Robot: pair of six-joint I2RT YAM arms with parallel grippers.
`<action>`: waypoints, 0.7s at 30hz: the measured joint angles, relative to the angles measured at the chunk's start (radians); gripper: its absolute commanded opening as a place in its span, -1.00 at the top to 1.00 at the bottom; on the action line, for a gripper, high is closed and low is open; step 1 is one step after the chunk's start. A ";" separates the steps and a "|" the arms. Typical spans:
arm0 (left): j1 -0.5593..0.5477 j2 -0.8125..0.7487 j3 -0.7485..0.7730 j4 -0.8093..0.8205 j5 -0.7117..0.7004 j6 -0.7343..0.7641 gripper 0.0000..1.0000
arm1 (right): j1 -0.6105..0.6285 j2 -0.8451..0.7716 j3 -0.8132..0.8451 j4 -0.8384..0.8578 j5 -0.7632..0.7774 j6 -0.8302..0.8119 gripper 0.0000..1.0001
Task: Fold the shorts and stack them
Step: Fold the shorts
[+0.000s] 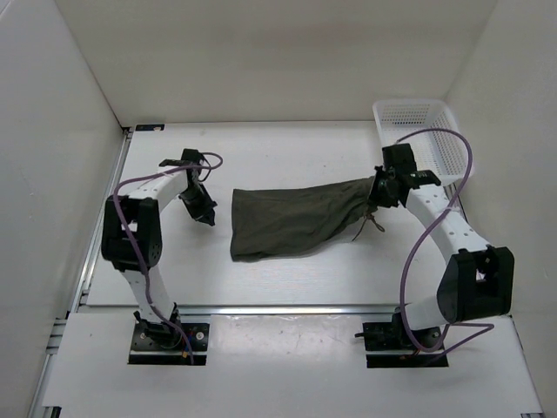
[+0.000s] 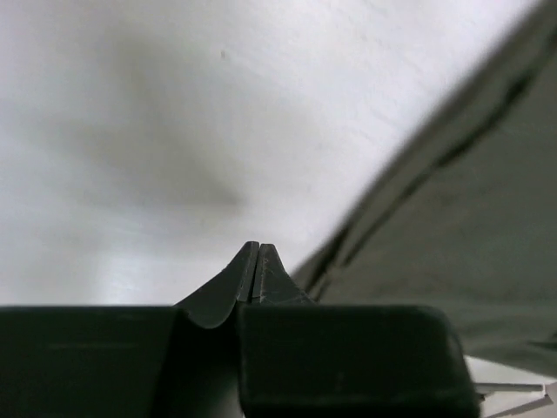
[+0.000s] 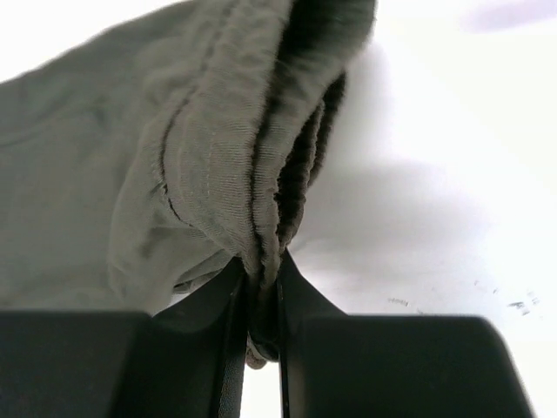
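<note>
The dark olive shorts [image 1: 296,218] lie stretched across the middle of the table, waistband toward the right and leg hems toward the left. My right gripper [image 1: 376,198] is shut on the gathered waistband, whose ribbed fabric [image 3: 218,148] bunches up between the fingertips [image 3: 261,270]. A thin drawstring [image 1: 370,225] dangles below that grip. My left gripper [image 1: 207,218] hangs just left of the shorts' hem edge. In the left wrist view its jaws [image 2: 258,248] are pressed together with nothing between them, and the shorts [image 2: 470,226] fill the right side, apart from the tips.
A white mesh basket [image 1: 418,122] stands at the back right corner, just behind the right arm. White walls enclose the table on the left, back and right. A metal rail [image 1: 104,226] runs along the left edge.
</note>
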 measured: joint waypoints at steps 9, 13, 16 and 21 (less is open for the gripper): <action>-0.010 0.139 0.095 0.018 -0.011 0.001 0.79 | 0.122 0.077 0.137 -0.062 0.114 -0.037 1.00; -0.036 0.167 0.101 0.024 -0.008 0.001 0.79 | 0.139 0.098 0.143 -0.081 0.142 -0.040 1.00; -0.053 0.174 0.101 0.023 -0.006 0.001 0.79 | 0.141 0.098 0.143 -0.089 0.156 -0.036 1.00; -0.062 0.174 0.102 0.024 -0.002 0.002 0.79 | 0.118 0.066 0.089 -0.082 0.152 -0.016 0.87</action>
